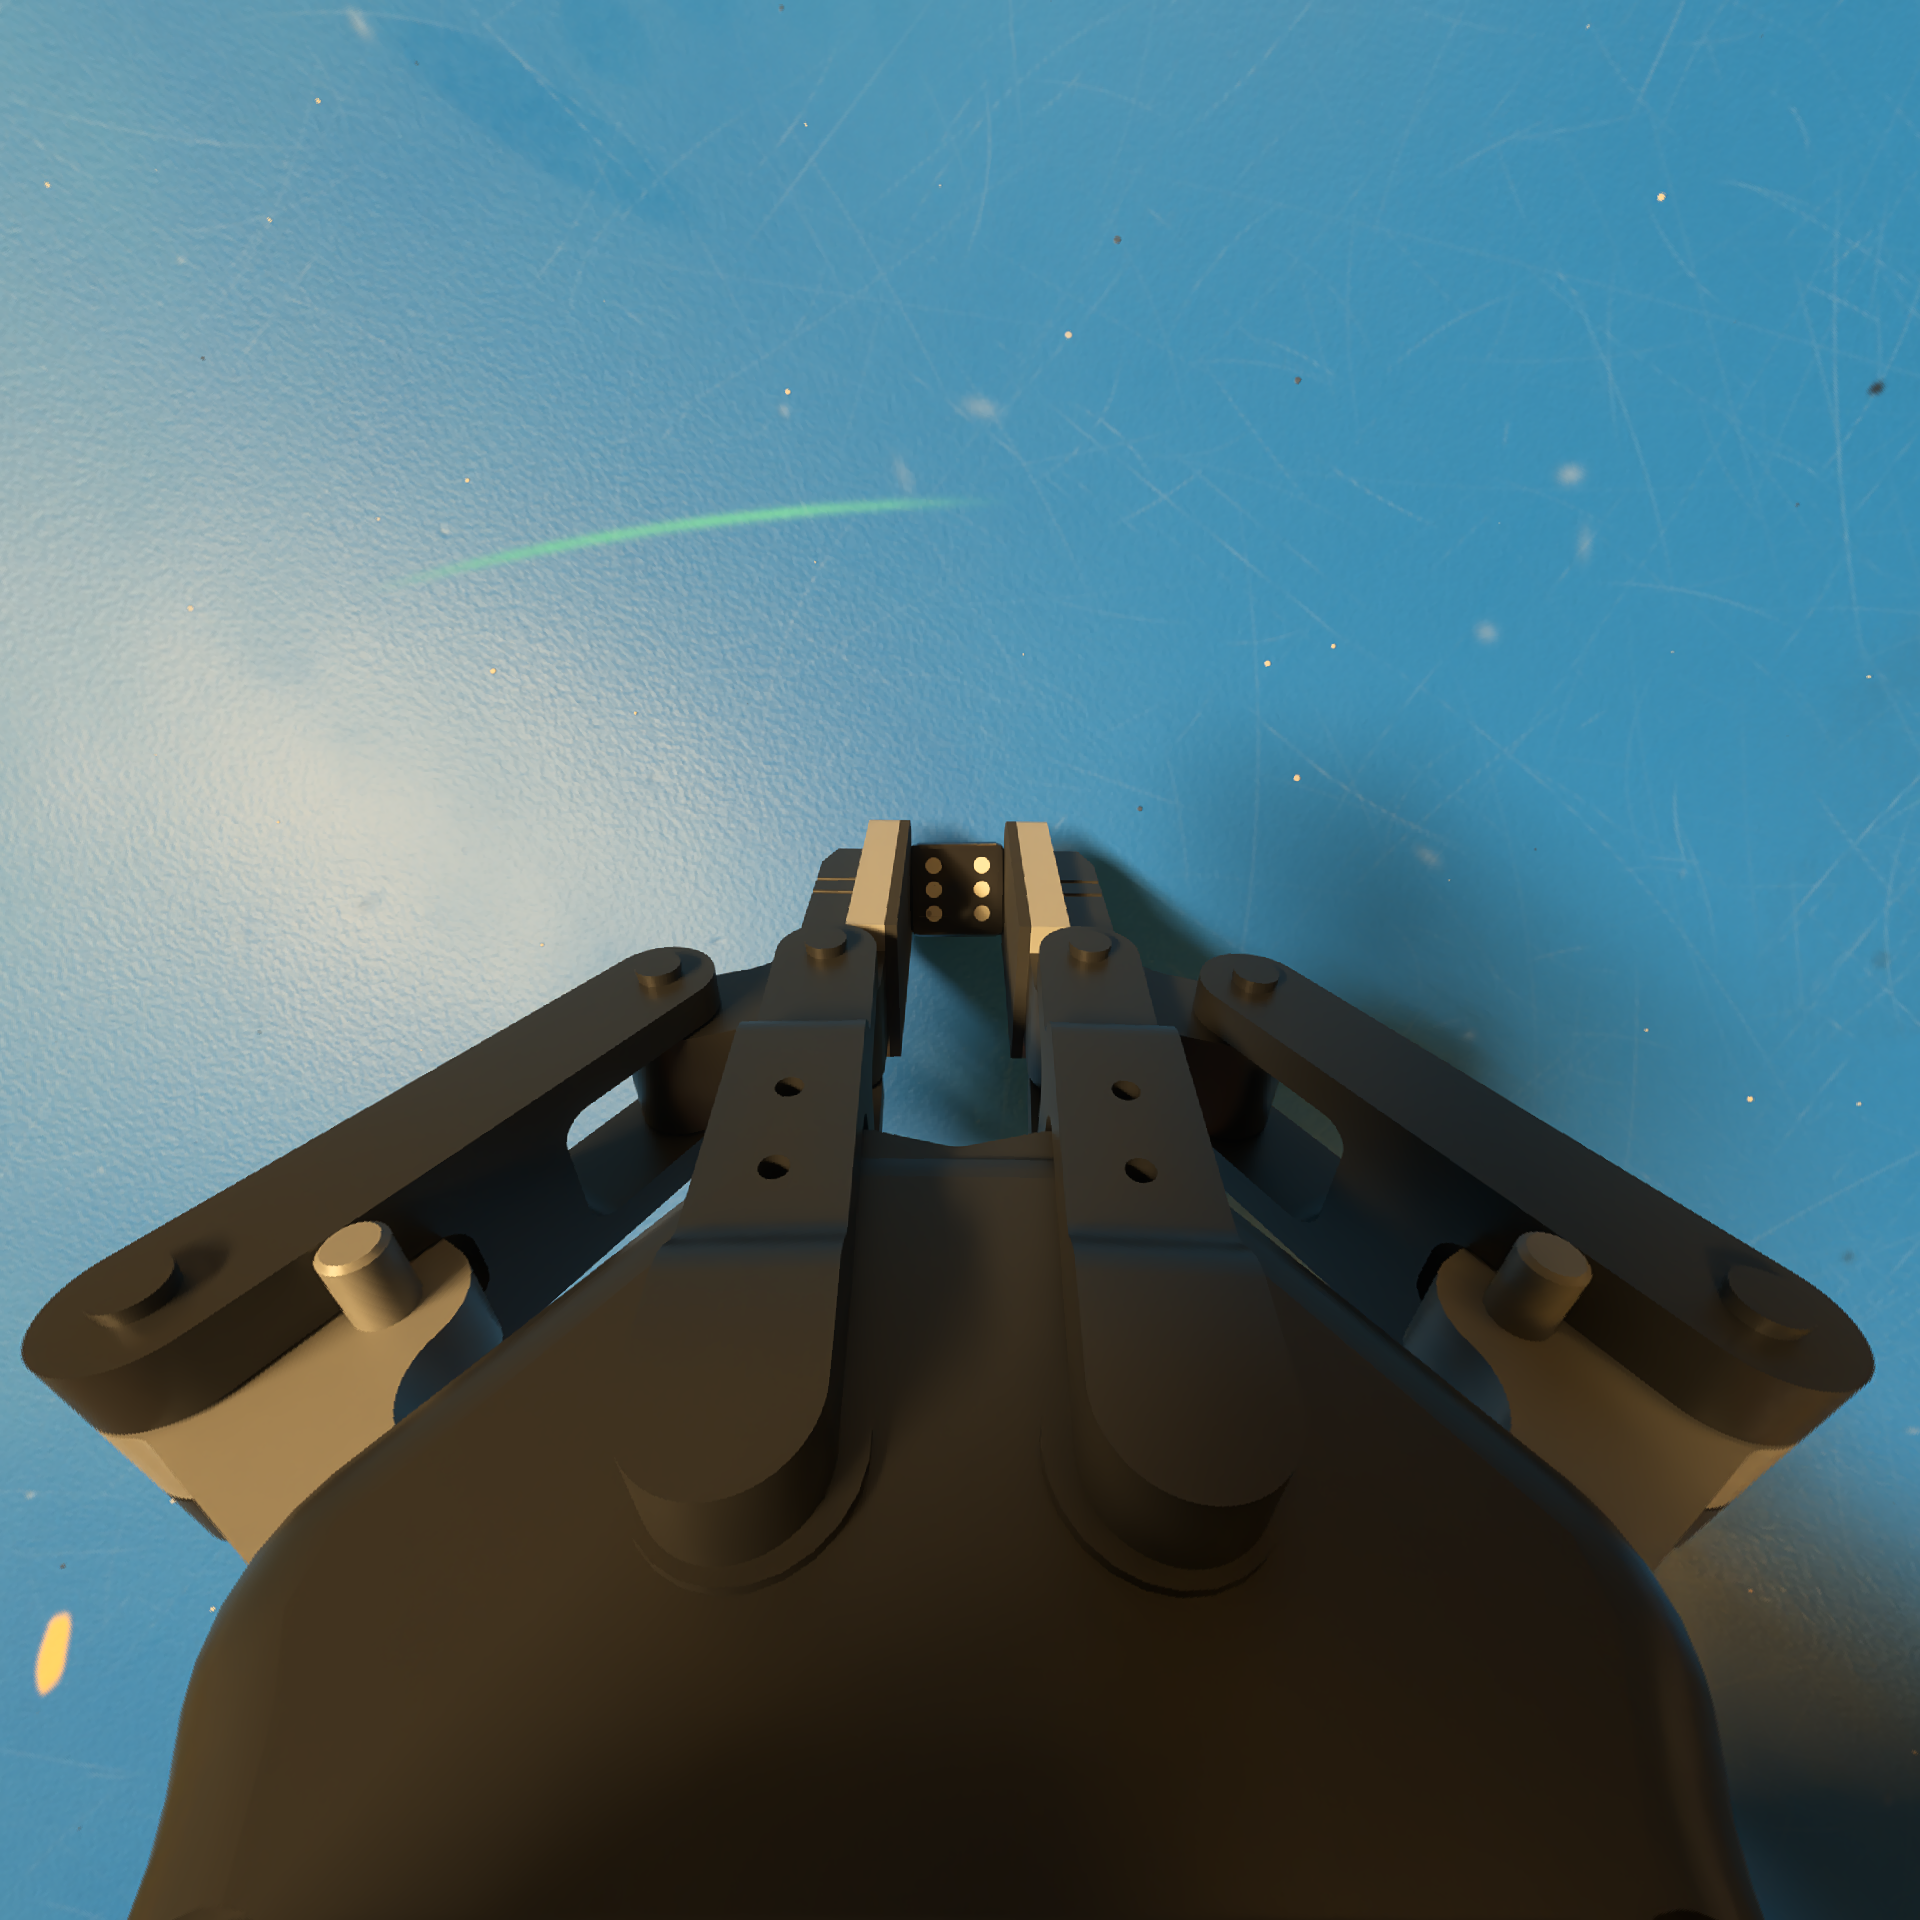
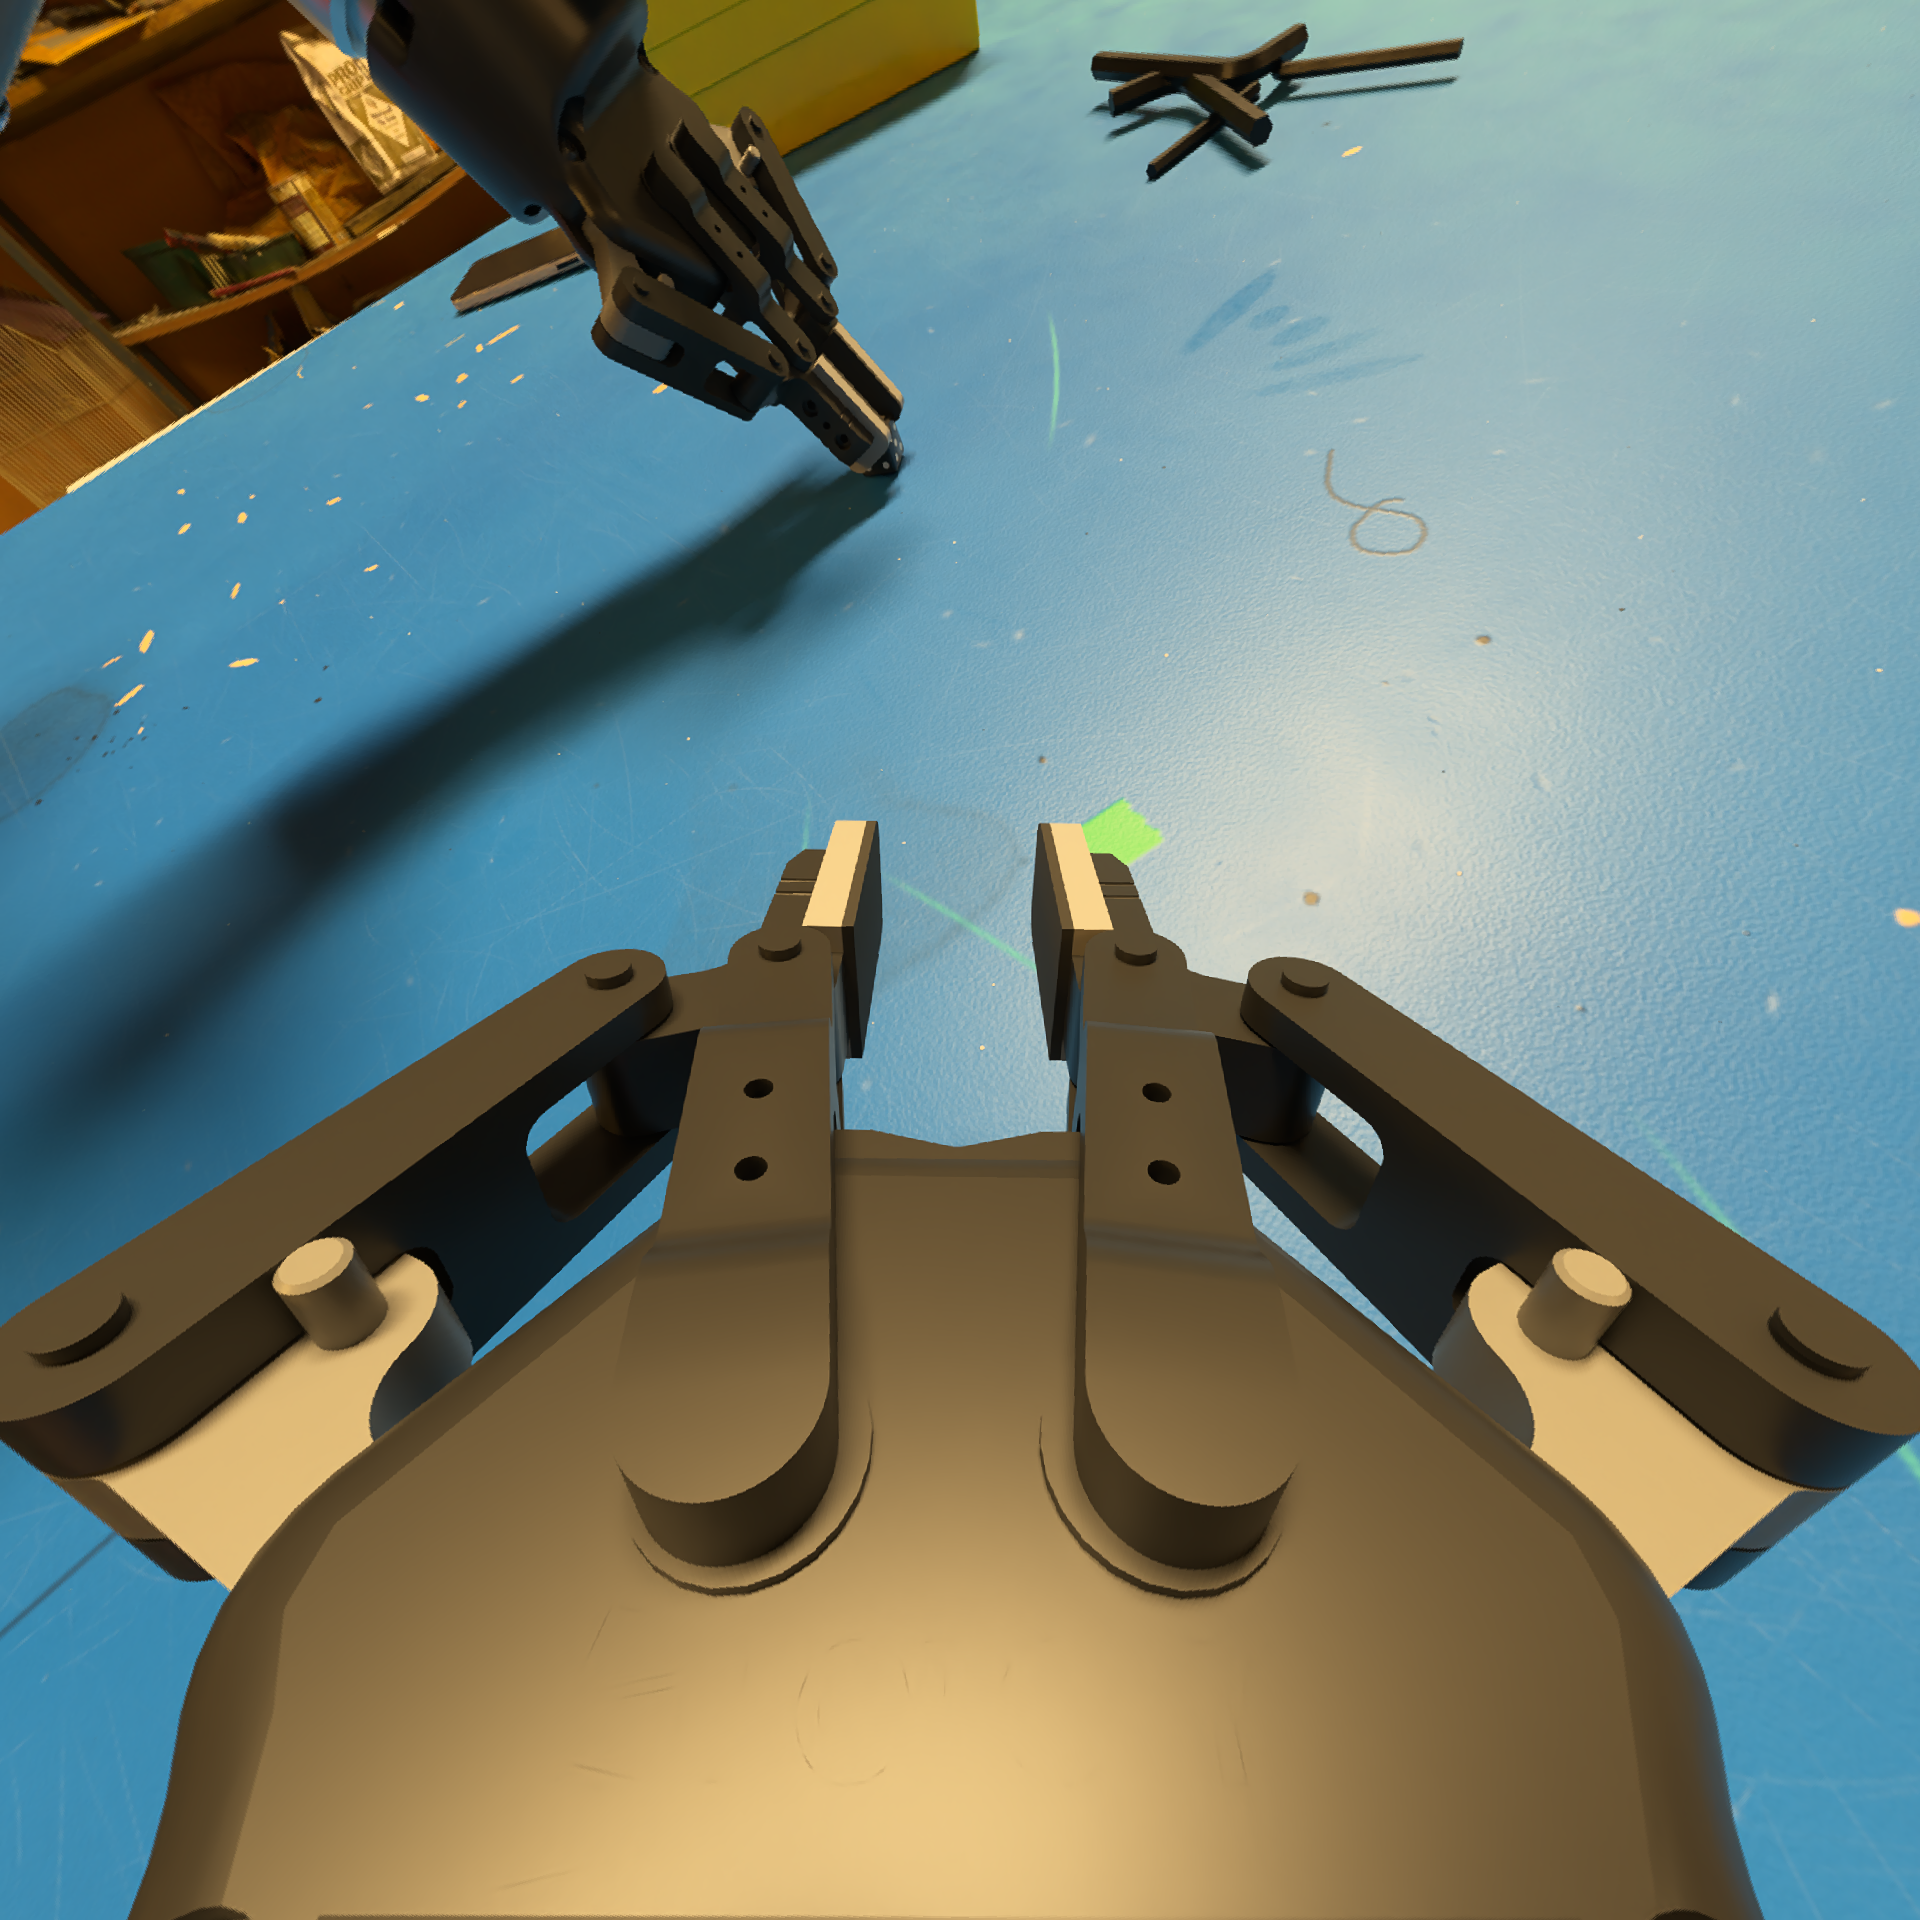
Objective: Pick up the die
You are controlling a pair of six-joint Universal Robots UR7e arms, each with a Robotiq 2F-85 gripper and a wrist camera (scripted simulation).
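Through the left wrist view I see my left gripper (image 1: 957, 883) nearest, its two fingers (image 1: 881, 878) drawn in narrow and pressed against both sides of the die (image 1: 957, 889), a small black cube with pale pips, six of them facing the camera. The die sits right at the fingertips, low against the scratched blue surface (image 1: 1351, 468); I cannot tell whether it touches the surface or hangs just clear of it. A thin green streak (image 1: 707, 525) runs across the surface farther ahead. On the right wrist view, my right gripper (image 2: 957, 883) is nearest, its fingers (image 2: 844, 883) parted at a moderate gap with nothing between them, only blue surface (image 2: 1351, 1039) below. Just beside the right fingertip lies a small bright green patch (image 2: 1127, 831). Farther out, the left gripper (image 2: 881, 442) comes down at a slant from the upper left, its tips at the surface with the die (image 2: 888, 457) barely showing between them, and a long shadow trails from it toward me. Beyond that, a pale looping scribble (image 2: 1382, 520) marks the surface to the right, and at the far edge sit a yellow block (image 2: 821, 52) and a loose heap of dark sticks (image 2: 1236, 88).
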